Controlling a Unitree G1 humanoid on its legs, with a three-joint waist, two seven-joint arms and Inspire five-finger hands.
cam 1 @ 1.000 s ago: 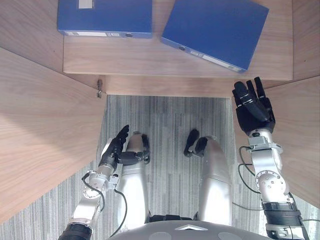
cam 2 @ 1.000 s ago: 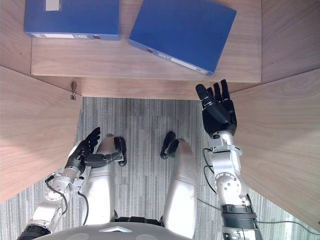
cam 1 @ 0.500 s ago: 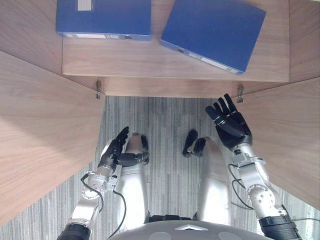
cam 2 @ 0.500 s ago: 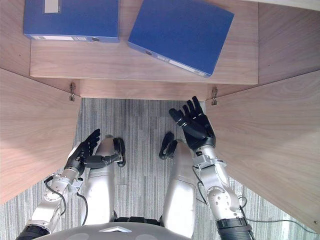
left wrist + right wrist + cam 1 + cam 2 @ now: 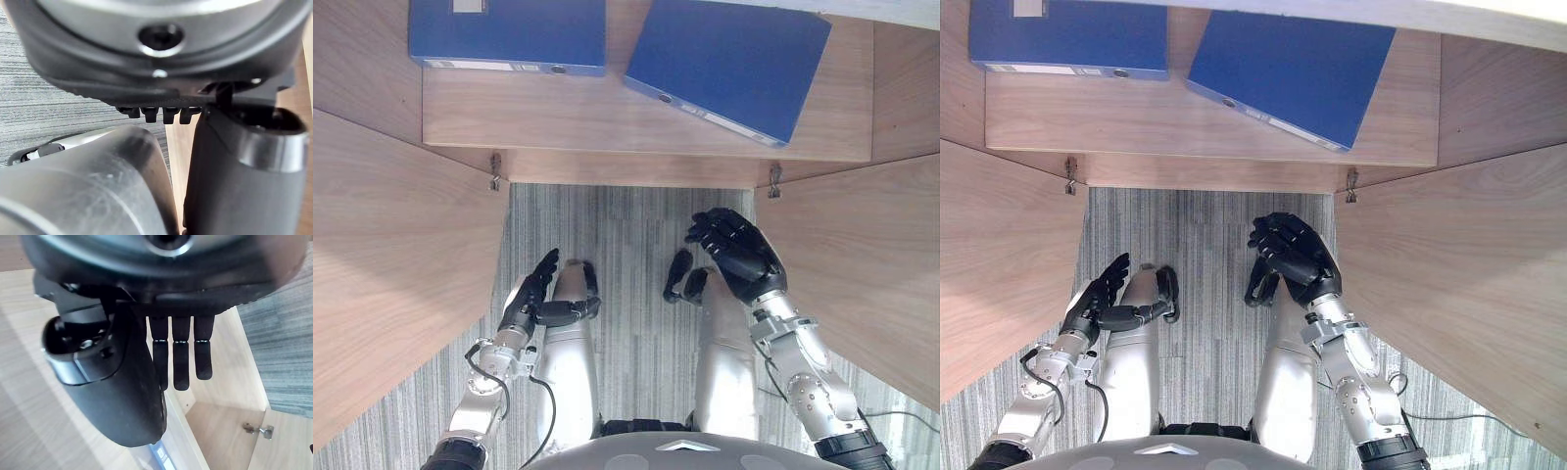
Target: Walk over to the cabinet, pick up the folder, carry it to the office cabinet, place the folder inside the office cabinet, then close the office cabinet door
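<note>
- Folder held by neither hand; placing judged done, door-closing judged the step in hand.
- Near left: left hand low above the carpet, fingers straight and relaxed, empty, just beside the left door.
- Near right of centre: right hand raised between the two doors, fingers well curled and closing, empty, near the inner face of the right door but apart from it.
- To close well: reach round to the free near edge or outer face of a door, well away from the hinges; press with flat fingers and swing steadily, probably one door at a time; keep fingers out of the narrowing gap.
- Far: office cabinet standing open, pale wooden shelf bearing two blue folders, both lying flat and apart from each other.
- Far right: same folder skewed to the shelf front, nearest corner close to the edge yet inside it, judged clear of the door sweep.
- Far left: second folder set square, spine toward the front.
</note>
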